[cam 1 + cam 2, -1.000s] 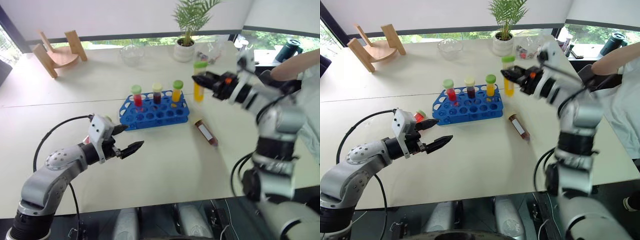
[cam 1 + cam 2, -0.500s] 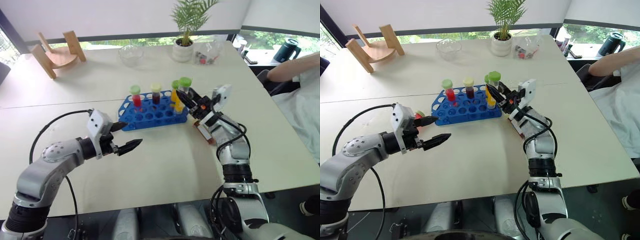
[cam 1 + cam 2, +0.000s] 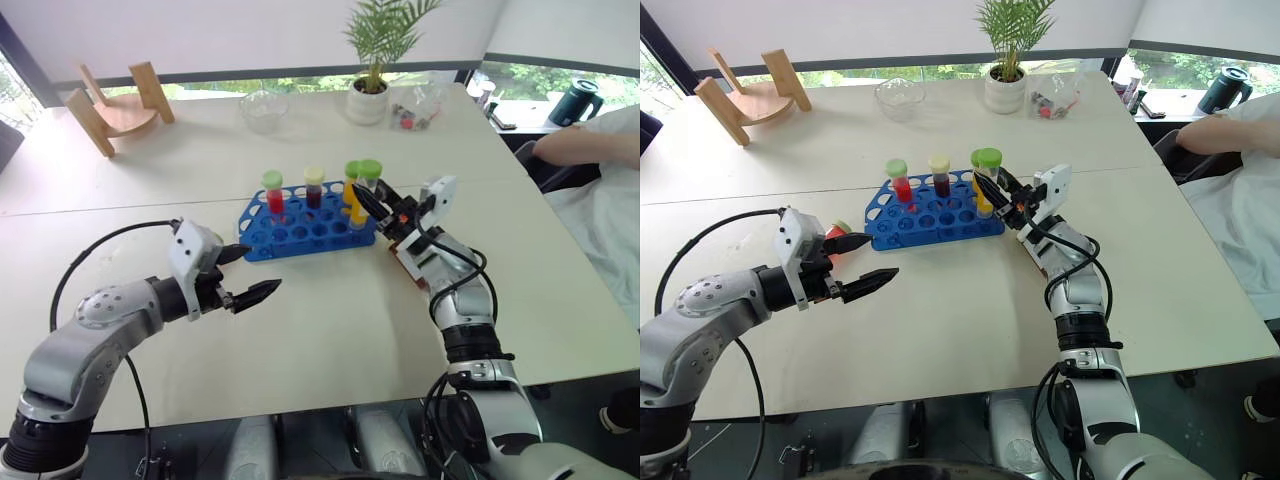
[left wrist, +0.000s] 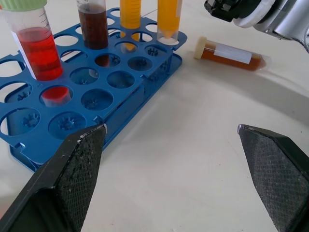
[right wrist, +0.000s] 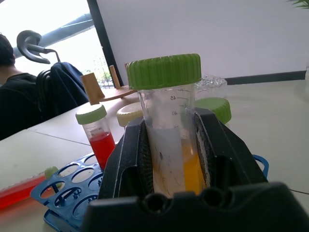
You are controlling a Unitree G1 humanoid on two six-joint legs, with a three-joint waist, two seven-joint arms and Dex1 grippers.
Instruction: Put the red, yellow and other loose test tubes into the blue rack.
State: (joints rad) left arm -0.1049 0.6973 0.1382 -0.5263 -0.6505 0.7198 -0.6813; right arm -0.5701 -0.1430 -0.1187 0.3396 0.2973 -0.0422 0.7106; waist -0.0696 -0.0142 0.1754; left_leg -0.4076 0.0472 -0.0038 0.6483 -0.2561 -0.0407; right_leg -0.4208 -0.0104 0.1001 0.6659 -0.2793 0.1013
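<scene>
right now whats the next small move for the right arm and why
Probably lower the tube into the rack, then open the right end effector and back away, once it has seated. It is shut on the yellow tube, whose bottom is still just above a corner hole of the blue rack beside the orange tube. A brown tube lies loose on the table.

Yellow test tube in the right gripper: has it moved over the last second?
Yes. The yellow test tube, clamped in the right gripper, came down from above and beside the blue rack's right end to its corner there, next to the orange tube.
</scene>
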